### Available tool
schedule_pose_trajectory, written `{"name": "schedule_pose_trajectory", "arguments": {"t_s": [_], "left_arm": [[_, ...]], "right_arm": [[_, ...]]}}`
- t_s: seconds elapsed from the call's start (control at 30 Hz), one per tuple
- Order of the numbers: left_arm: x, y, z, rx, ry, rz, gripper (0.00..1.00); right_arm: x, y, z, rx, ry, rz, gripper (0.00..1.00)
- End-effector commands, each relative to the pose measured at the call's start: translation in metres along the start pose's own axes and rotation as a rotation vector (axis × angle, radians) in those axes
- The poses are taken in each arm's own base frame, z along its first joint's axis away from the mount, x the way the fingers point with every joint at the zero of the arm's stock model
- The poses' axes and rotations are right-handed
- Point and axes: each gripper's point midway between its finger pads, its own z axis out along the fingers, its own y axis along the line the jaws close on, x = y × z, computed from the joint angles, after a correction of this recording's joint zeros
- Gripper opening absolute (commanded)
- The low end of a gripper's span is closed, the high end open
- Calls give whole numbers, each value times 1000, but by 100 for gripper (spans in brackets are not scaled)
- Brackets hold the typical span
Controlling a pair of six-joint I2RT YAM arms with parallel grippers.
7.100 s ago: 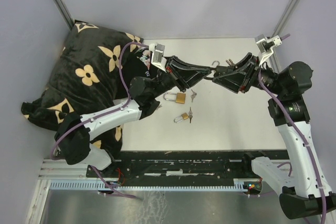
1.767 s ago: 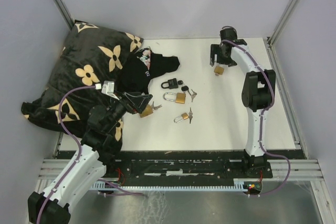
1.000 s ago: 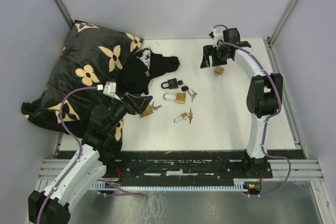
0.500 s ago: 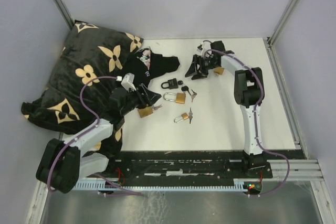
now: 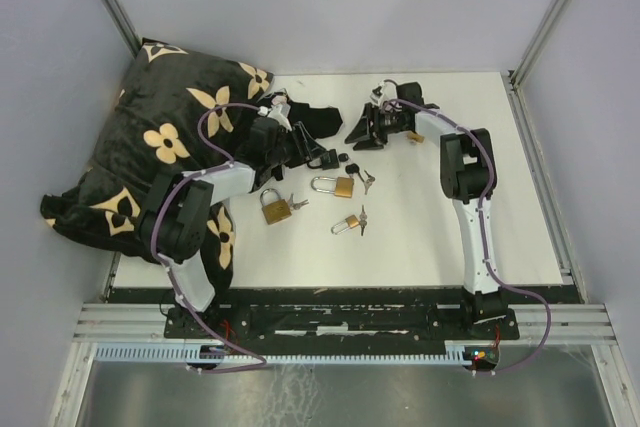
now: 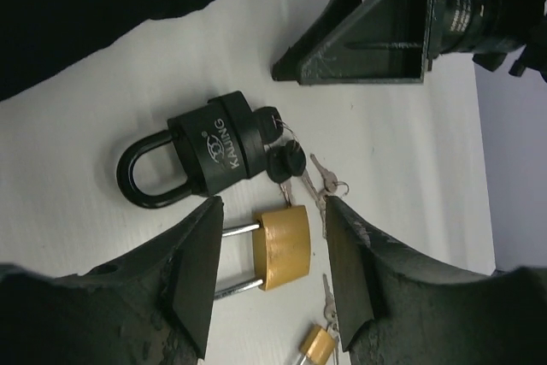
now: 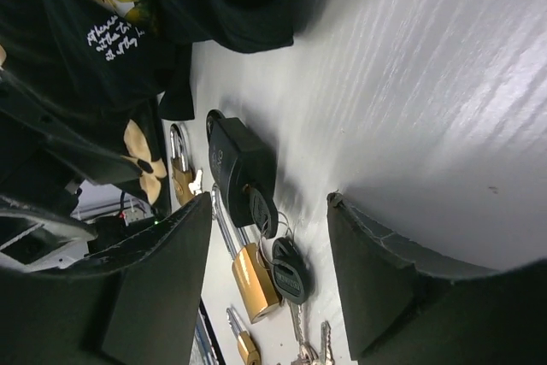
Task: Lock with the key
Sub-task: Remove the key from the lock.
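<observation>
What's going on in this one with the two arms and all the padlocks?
Both arms reach in over the black padlock in the middle of the table. The left tool and the right tool hang open on either side of it, gripping nothing. A black-headed key seems to sit in its base. Several brass padlocks lie nearby, untouched.

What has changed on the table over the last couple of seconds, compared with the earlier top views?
The left gripper drew away from the brass padlock at the near left and swung forward to the black padlock. The right gripper swept left from the far right to the same padlock. Both are open and empty. The long-shackled padlock and the cushion stayed put.
</observation>
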Motion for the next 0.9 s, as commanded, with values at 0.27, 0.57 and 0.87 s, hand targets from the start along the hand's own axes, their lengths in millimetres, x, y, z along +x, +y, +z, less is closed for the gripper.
{"name": "schedule_pose_trajectory", "arguments": {"t_s": [0.27,0.57,0.87], "left_arm": [[12,29,44,-77,109,26,53],[25,35,52,-101,154,26,51],[27,39,57,-107,174,24,51]], "right_arm": [[29,12,11,-41,69,-25,57],[41,11,17,-31,111,-50,48],[28,21,26,-87,90,-47,28]]}}
